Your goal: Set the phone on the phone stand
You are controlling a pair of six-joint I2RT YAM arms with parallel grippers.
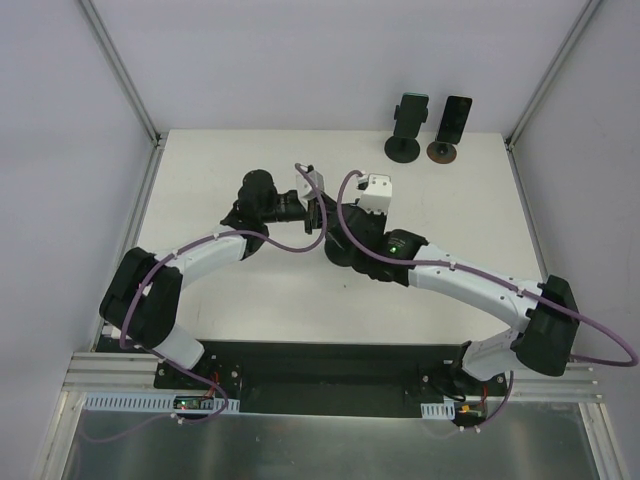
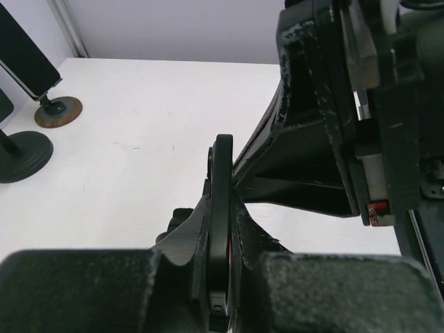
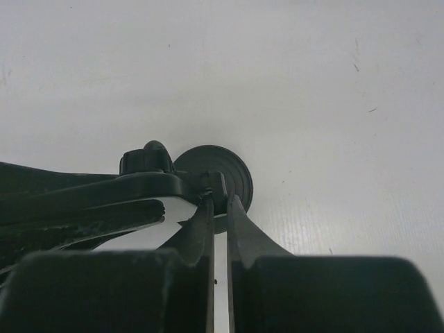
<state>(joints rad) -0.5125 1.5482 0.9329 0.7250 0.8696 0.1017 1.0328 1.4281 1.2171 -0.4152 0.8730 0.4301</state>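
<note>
Phone [image 2: 222,156] shows edge-on in the left wrist view as a thin, dark slab with a rounded rim and a trace of red low on one side. It stands upright between the fingers of the left gripper [image 2: 219,236], which are pressed tight on its two faces and hold it off the desk [image 1: 230,160], over the desk's middle. The right gripper [image 3: 218,201] meets it there tip to tip, with its fingers drawn together to a bare slit. Their tips sit at the head of the phone stand [image 3: 232,173], a black piece with a round disc base and a small knob. Whether they actually pinch that head I cannot tell. The held phone is just beside this stand and not seated on it. By count there are three stands: this one, plus a dark one [image 1: 405,130] and a brown-based one [image 1: 448,130] side by side at the desk's far right corner. Each of those two carries a dark phone, which makes three phones.
</note>
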